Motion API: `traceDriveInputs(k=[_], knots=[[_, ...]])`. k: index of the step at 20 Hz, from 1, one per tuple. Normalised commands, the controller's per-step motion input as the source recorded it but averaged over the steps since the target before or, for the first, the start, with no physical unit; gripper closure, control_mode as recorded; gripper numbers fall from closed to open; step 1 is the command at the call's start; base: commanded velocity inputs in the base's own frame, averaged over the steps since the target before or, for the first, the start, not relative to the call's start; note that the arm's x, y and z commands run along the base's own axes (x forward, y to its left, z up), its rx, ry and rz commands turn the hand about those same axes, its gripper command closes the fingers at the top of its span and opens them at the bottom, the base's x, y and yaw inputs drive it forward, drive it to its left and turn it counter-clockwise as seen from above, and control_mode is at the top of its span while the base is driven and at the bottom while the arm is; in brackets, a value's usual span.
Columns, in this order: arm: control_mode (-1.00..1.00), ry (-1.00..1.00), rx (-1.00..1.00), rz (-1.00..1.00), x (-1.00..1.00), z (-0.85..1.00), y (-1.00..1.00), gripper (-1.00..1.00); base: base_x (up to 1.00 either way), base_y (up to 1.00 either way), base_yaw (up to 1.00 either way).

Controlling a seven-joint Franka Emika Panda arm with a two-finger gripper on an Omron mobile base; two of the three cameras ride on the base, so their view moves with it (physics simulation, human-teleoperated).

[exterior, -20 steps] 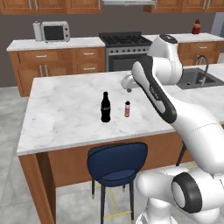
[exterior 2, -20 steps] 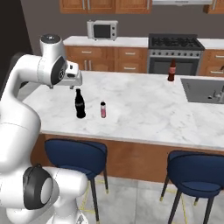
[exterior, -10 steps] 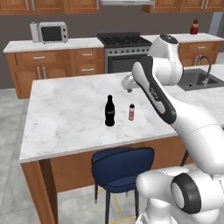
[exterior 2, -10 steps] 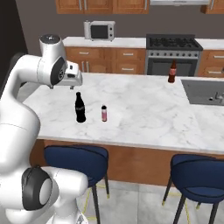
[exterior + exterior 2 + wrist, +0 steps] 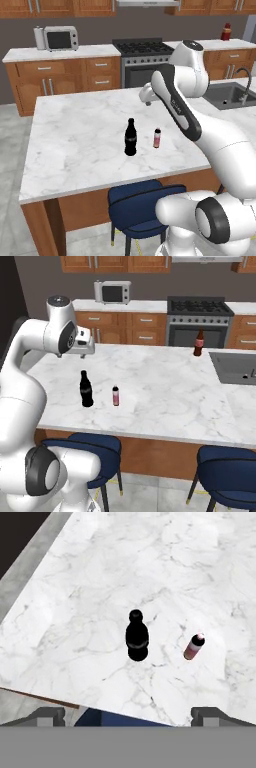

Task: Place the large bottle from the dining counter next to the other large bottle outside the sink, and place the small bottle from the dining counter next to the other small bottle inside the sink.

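A rendered home kitchen is shown. Wooden cabinets [image 5: 50, 82] are ranged along the back wall, where a microwave [image 5: 60, 38] and a stove [image 5: 200, 306] are set. A marbled dining counter [image 5: 85, 135] is fitted with a sink [image 5: 227, 95], and blue stools [image 5: 227, 468] are tucked below.

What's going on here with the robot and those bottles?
The arm's tool hangs open above the counter, holding nothing. The black bottle and the small pink bottle stand upright side by side, apart, near the counter's front edge. The red-brown bottle waits beside the sink.
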Motion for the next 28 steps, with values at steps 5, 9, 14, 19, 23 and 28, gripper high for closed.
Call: traceDriveInputs(k=[5, 9, 14, 19, 23, 28], knots=[[1.0, 0.0, 0.0, 0.0, 0.0, 0.0, 0.0, -1.0, 0.22, 0.02, 0.0], [1.0, 0.0, 0.0, 0.0, 0.0, 0.0, 0.0, -1.0, 0.0, 0.0, 0.0], [-1.0, 0.0, 0.0, 0.0, 0.0, 0.0, 0.0, -1.0, 0.0, 0.0, 0.0], [-1.0, 0.08, -0.12, -0.03, 0.06, 0.19, 0.35, -1.0, 0.0, 0.0, 0.0], [-1.0, 0.17, -0.2, -0.13, 0.18, 0.38, 0.4, -1.0, 0.0, 0.0, 0.0], [-1.0, 0.29, -0.05, -0.03, 0.44, -0.02, -0.05, -1.0, 0.0, 0.0, 0.0]])
